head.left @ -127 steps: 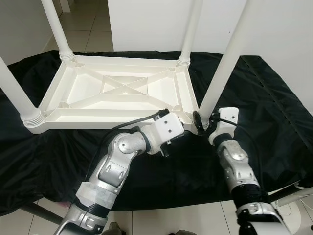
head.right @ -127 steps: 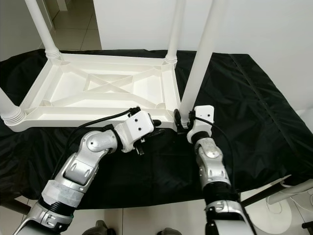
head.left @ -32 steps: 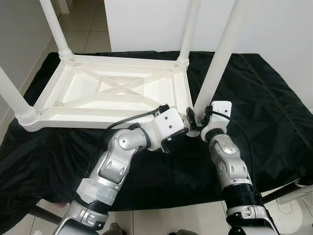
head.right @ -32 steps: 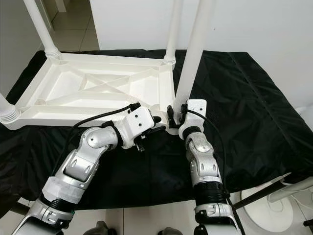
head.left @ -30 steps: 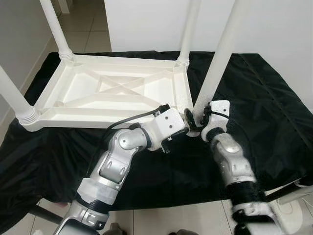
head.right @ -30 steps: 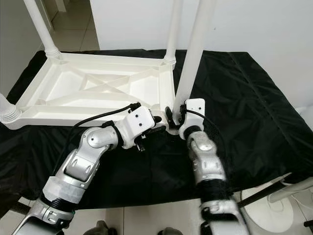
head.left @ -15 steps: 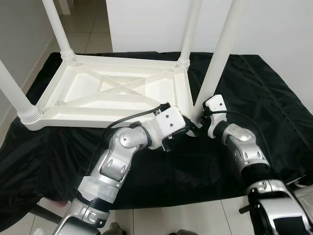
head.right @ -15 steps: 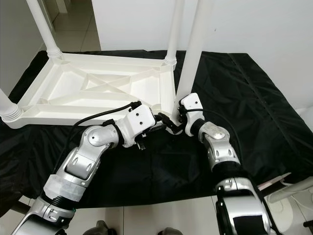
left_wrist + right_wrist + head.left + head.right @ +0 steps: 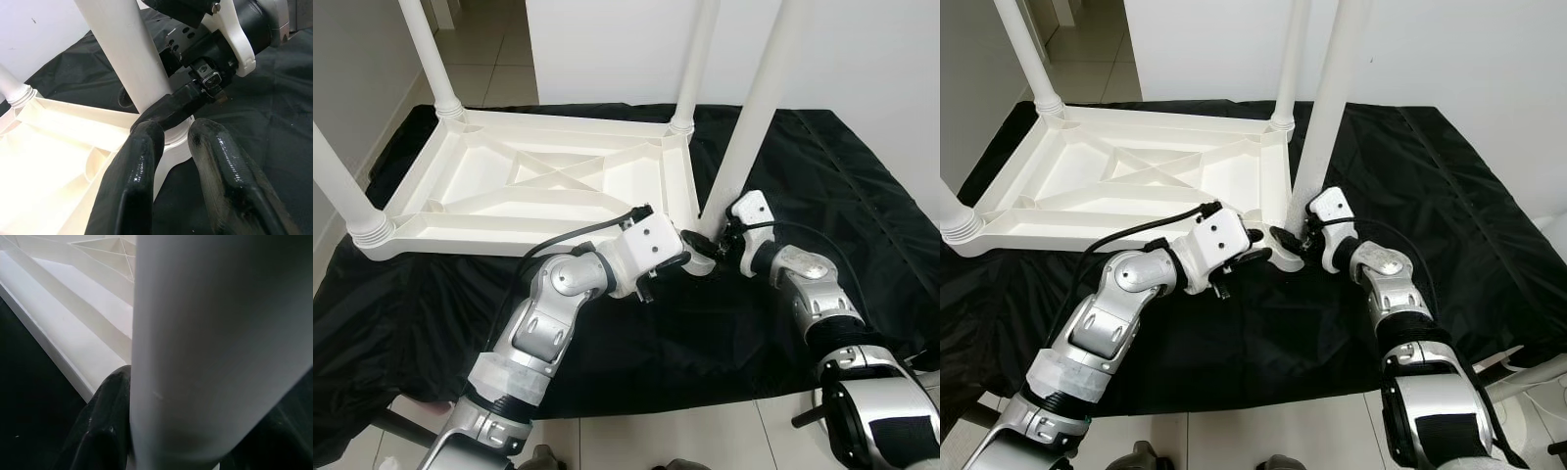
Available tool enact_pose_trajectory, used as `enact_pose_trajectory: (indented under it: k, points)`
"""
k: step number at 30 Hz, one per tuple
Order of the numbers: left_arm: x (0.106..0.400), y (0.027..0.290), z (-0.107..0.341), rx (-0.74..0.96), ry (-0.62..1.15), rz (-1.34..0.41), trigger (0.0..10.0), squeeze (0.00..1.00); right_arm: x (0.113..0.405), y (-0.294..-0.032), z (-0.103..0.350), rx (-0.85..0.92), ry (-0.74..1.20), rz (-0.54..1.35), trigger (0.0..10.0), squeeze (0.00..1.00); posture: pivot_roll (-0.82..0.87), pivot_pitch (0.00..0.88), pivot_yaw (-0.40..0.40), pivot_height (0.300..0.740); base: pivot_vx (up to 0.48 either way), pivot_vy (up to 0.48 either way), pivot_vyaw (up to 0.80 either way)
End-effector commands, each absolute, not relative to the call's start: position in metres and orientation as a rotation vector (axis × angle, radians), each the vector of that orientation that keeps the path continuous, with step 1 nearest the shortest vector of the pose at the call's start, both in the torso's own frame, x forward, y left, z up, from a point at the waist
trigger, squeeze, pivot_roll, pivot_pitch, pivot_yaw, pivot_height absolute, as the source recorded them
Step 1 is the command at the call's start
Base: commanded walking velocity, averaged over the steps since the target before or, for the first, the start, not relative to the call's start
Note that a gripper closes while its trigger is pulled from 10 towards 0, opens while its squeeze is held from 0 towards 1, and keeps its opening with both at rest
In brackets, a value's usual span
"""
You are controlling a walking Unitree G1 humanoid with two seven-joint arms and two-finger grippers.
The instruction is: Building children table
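upturned white plastic children's table [image 9: 548,186], frame centre on black cloth [image 9: 822,176] | four white tube legs, near-right leg [image 9: 744,137] | right gripper [image 9: 1304,238] clamped round its base; left gripper [image 9: 171,142] slightly parted, empty | judged light, stiff, slippery; grip low at socket

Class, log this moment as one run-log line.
right gripper: shut on table leg base | left gripper: open at corner socket | tabletop: upside down
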State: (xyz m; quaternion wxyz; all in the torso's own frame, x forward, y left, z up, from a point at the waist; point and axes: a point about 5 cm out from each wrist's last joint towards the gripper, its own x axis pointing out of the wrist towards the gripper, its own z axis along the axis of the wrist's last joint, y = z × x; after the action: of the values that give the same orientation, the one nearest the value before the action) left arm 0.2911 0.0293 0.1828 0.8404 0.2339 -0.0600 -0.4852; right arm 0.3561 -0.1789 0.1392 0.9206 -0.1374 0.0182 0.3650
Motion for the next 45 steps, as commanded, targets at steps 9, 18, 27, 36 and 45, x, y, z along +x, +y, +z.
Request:
enact_pose_trajectory:
  k: [9,18,27,36,45]
  points:
    - [0.296,0.032,0.185,0.494,-0.15,-0.937,10.0,0.0,0.352,-0.178,0.124,-0.233,0.071,0.723,10.0,0.0,-0.06,0.0,-0.001,0.74,0.0,0.0,0.0]
    - [0.295,0.032,0.184,0.488,-0.147,-0.935,10.0,0.0,0.354,-0.17,0.122,-0.213,0.063,0.529,10.0,0.0,-0.04,0.0,-0.012,0.74,0.0,0.0,0.0]
    - [0.293,0.037,0.182,0.489,-0.132,-0.921,10.0,0.0,0.348,-0.143,0.121,-0.02,0.071,0.134,10.0,0.0,-0.03,0.0,-0.015,0.74,0.0,0.0,0.0]
    - [0.29,0.038,0.18,0.485,-0.124,-0.923,10.0,0.0,0.343,-0.122,0.134,0.086,0.024,-0.061,10.0,0.0,-0.03,0.0,-0.011,0.74,0.0,0.0,0.0]
    - [0.292,0.037,0.181,0.483,-0.127,-0.92,10.0,0.0,0.338,-0.119,0.139,0.076,0.021,-0.032,10.0,1.0,-0.03,0.0,-0.013,0.74,0.0,0.0,0.0]
